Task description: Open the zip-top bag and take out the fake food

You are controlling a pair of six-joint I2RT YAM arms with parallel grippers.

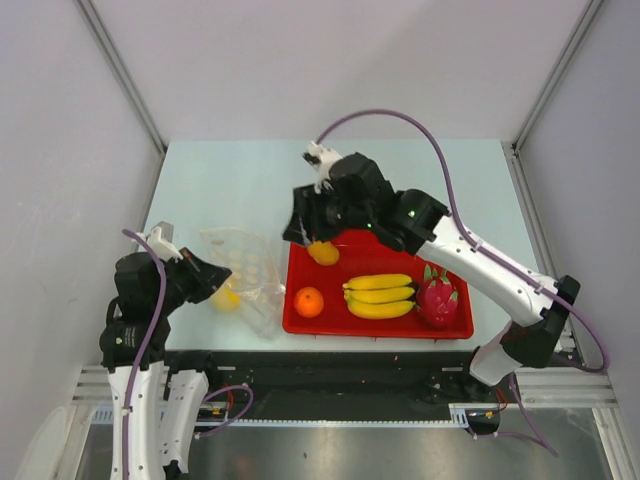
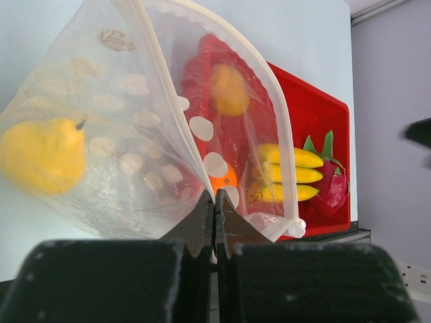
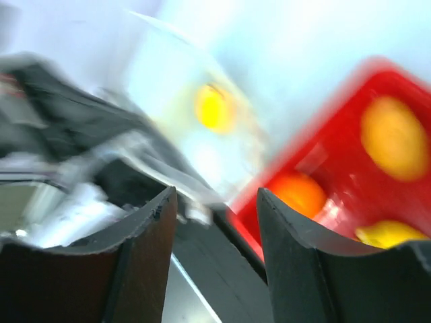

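The zip-top bag (image 1: pixel 248 268) lies left of the red tray, its mouth open. My left gripper (image 1: pixel 212 279) is shut on the bag's white zip rim (image 2: pixel 202 138); in the left wrist view the jaws (image 2: pixel 214 199) pinch that strip. A yellow pear (image 1: pixel 226 297) is still inside the bag (image 2: pixel 101 134), also seen in the left wrist view (image 2: pixel 42 155). A mango (image 1: pixel 323 252), an orange (image 1: pixel 309 301), a banana bunch (image 1: pixel 379 295) and a dragon fruit (image 1: pixel 437 295) lie on the tray. My right gripper (image 1: pixel 300 231) is open and empty above the tray's far-left corner, near the mango. The small dark fruit is not in view.
The red tray (image 1: pixel 400 243) sits at the table's near middle-right, close to the front edge. The right wrist view is motion-blurred; it shows the pear (image 3: pixel 214 108), orange (image 3: pixel 296 194), mango (image 3: pixel 394 138) and tray (image 3: pixel 337 121) past the open gripper (image 3: pixel 215 202). White walls enclose the table.
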